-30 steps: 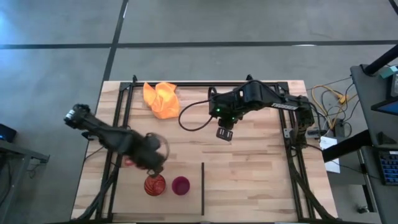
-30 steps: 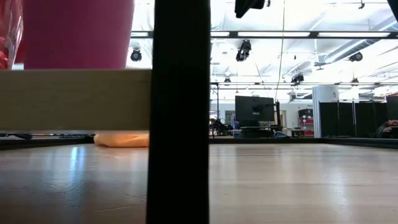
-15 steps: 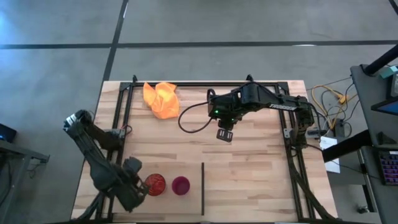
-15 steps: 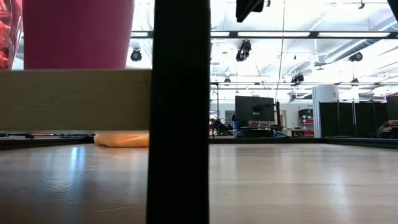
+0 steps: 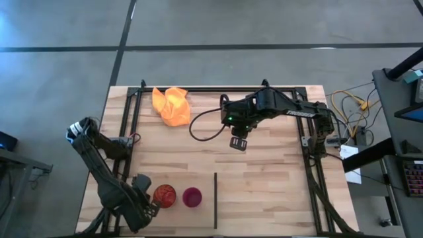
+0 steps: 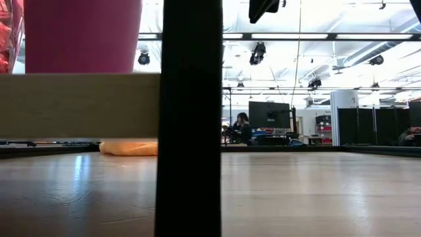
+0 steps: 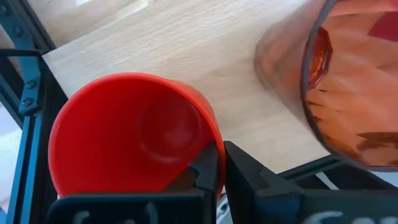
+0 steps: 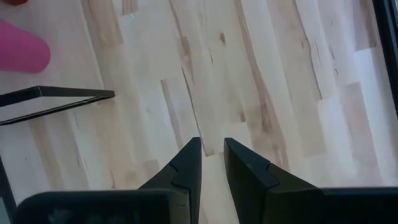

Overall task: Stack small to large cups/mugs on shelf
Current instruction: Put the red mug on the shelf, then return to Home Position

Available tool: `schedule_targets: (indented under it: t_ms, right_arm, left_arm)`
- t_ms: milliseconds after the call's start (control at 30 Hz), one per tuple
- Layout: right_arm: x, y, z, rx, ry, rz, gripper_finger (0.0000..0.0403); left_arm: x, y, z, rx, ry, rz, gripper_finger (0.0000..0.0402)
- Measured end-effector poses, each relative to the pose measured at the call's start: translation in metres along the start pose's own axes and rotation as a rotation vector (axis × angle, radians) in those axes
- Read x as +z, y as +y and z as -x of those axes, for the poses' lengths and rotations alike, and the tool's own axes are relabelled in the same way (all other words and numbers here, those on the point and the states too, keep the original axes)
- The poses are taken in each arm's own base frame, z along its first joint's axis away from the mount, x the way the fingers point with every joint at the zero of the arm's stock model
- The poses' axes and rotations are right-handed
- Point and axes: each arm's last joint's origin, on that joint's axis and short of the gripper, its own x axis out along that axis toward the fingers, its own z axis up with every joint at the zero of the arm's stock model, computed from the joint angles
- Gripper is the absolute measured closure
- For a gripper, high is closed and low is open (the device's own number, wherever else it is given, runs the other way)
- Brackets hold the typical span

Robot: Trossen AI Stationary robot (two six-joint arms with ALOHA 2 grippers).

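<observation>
The red mug (image 7: 134, 134) fills the left wrist view, its mouth toward the camera. In the high view only a red bit of the mug (image 5: 141, 180) shows beside the arm. My left gripper (image 7: 219, 163) is shut on it, at the table's near left. Just right of the mug, the see-through orange tumbler (image 5: 164, 195) stands on the wooden shelf board (image 6: 79, 105). The small magenta cup (image 5: 192, 196) stands on the board to the tumbler's right. My right gripper (image 5: 238, 142) hangs above the table's middle, fingers nearly together and empty. My left gripper pinches the red mug's rim (image 7: 214, 138) on the side toward the tumbler, one finger (image 7: 202, 171) inside the mug and one (image 7: 255, 180) outside. The mug's mouth faces the wrist camera. I cannot tell whether its base rests on the shelf.
A yellow-orange cloth (image 5: 172, 106) lies at the table's far left. The shelf's black post (image 6: 191, 118) stands right of the magenta cup. A black metal frame (image 5: 132, 106) runs along the table's sides. A person shows far off in the room.
My left gripper has swung from over the table's left middle toward the near edge. It has come down just left of the tumbler and has shifted only slightly in the last half second. My right arm has kept still.
</observation>
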Motion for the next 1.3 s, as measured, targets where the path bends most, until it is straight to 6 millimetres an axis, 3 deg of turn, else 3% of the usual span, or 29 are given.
schedule_targets:
  t_ms: [333, 667, 1033, 1300]
  right_arm:
    - [0.0, 0.0, 0.0, 0.0, 0.001, -0.04, 0.0339]
    - [0.0, 0.0, 0.0, 0.0, 0.0, -0.04, 0.0339]
    - [0.0, 0.0, 0.0, 0.002, -0.004, -0.039, 0.0339]
    - [0.001, 0.0, 0.0, 0.003, -0.011, -0.03, 0.0339]
  left_arm:
    - [-0.001, 0.0, -0.017, -0.02, 0.012, -0.002, 0.0401]
    - [-0.001, 0.0, -0.017, -0.025, 0.018, -0.007, 0.0398]
    - [-0.003, 0.0, -0.02, 0.007, 0.064, -0.009, 0.0316]
    - [-0.003, 0.001, -0.013, 0.0, 0.102, -0.007, 0.0299]
